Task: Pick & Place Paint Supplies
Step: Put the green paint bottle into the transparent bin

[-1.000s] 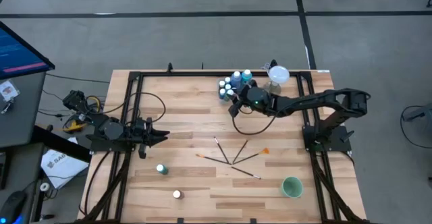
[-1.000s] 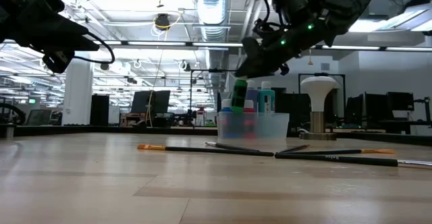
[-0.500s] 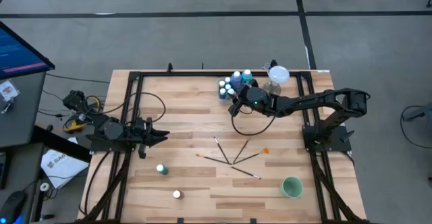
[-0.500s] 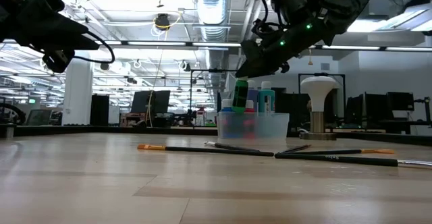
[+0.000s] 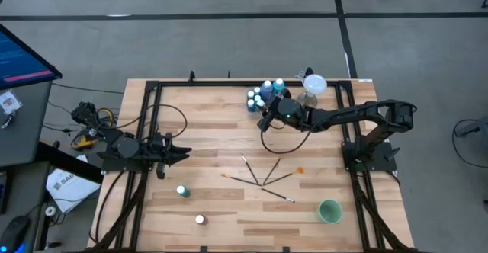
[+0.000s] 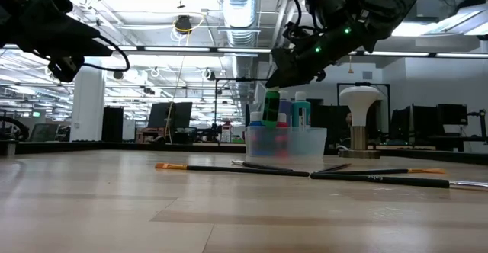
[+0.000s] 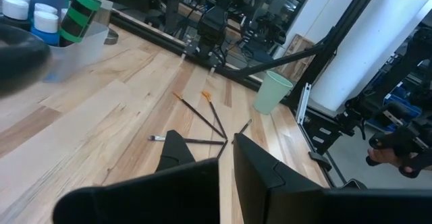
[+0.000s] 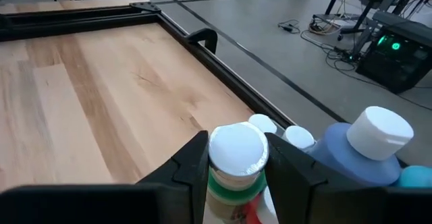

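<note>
My right gripper (image 5: 264,120) (image 8: 237,151) hangs over the near side of a clear container (image 6: 286,143) of white-capped paint bottles (image 5: 263,97) by the table's far edge, shut on a tall green bottle (image 6: 271,105) (image 7: 79,15). Several thin paintbrushes (image 5: 263,177) lie fanned out at mid-table. A teal bottle (image 5: 182,191) and a reddish bottle (image 5: 200,219) stand upright near the front left. My left gripper (image 5: 185,152) (image 7: 206,143) waits open above the table's left side, touching nothing. My right gripper pinches the green bottle at its white cap (image 8: 237,146), one finger (image 8: 192,163) on each side. It comes from above, slanting down toward the left. The bottle hangs tilted below the fingers, its lower part down inside the container among the other bottles.
A white-topped stemmed stand (image 5: 313,85) stands just right of the container. A round green cup (image 5: 329,211) sits at the front right. Black frame rails (image 5: 149,131) run along the table's left, right and far sides. Bare wood lies between the brushes and my left gripper.
</note>
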Robot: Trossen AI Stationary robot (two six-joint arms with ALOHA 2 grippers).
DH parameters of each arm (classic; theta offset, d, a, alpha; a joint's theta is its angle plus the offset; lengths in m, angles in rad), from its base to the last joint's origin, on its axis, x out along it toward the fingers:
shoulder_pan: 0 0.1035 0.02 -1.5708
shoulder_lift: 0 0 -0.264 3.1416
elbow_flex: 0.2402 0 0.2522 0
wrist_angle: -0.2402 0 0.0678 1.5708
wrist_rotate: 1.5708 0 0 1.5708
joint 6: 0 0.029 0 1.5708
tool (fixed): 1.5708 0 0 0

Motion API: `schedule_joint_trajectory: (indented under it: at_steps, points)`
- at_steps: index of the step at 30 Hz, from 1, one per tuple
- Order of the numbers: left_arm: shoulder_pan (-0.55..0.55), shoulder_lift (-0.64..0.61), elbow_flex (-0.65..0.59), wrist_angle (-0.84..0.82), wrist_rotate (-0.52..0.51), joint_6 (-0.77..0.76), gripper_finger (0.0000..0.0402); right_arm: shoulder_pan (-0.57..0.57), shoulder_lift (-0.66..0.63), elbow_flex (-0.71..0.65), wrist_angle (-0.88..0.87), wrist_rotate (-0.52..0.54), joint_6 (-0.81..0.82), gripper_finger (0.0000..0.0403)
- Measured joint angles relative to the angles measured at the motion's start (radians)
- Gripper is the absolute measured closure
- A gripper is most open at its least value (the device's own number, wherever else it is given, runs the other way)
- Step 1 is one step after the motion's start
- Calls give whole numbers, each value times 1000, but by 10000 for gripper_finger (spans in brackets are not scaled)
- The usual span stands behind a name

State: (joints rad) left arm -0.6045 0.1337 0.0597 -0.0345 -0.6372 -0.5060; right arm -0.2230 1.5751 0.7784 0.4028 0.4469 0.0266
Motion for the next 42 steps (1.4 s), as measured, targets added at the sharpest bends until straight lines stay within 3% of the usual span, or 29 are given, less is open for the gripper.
schedule_joint_trajectory:
  at_steps: [28, 42]
  points:
    - [0, 0, 0, 11, 1, 0, 400, -9, 1, -2, -37, -2, -2, 290]
    - [0, 0, 0, 17, 4, 0, 400, -9, 90, -2, 23, -5, 38, 274]
